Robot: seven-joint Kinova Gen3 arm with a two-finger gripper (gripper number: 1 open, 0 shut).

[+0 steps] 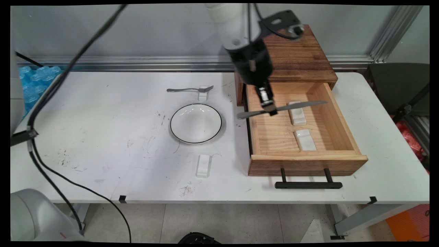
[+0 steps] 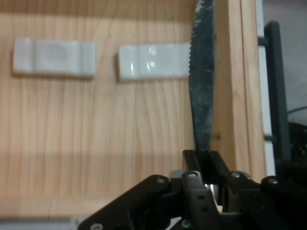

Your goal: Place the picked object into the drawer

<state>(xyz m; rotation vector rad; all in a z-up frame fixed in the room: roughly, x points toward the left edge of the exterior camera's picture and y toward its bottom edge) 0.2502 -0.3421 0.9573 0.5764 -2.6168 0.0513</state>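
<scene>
Firmly held: your gripper (image 1: 271, 109) (image 2: 201, 158) had its 2 fingers clamped on a knife (image 1: 295, 106) (image 2: 201, 96), gripping it partway along its length.
Knife position: it hung roughly level over the open drawer (image 1: 308, 161) (image 2: 235, 96), with the serrated blade reaching across the inside and the other end sticking out past the drawer's left wall, toward the plate.
Blade line: in the hand view, the blade ran close beside 1 drawer wall and its upper part crossed the end of a white rest.
Drawer contents: 2 white rests lay on the drawer floor, the farther rest (image 1: 297, 116) (image 2: 153, 61) under the blade in the main view, and the nearer rest (image 1: 305, 140) (image 2: 53, 58) well clear of it.
Contact: the blade had not touched the farther rest but hung above it.
Drawer state: it stood pulled out of the wooden box (image 1: 298, 51), with its black handle (image 1: 308, 185) toward the table's near edge.
Table (image 1: 103, 137): a white plate (image 1: 197, 142) with a dark rim sat left of the drawer, apart from it.
Fork (image 1: 188, 90): it lay beyond the plate, with its tines propped on a third rest (image 1: 203, 96).
Fourth rest (image 1: 203, 165): it sat bare on the near side of the plate.
</scene>
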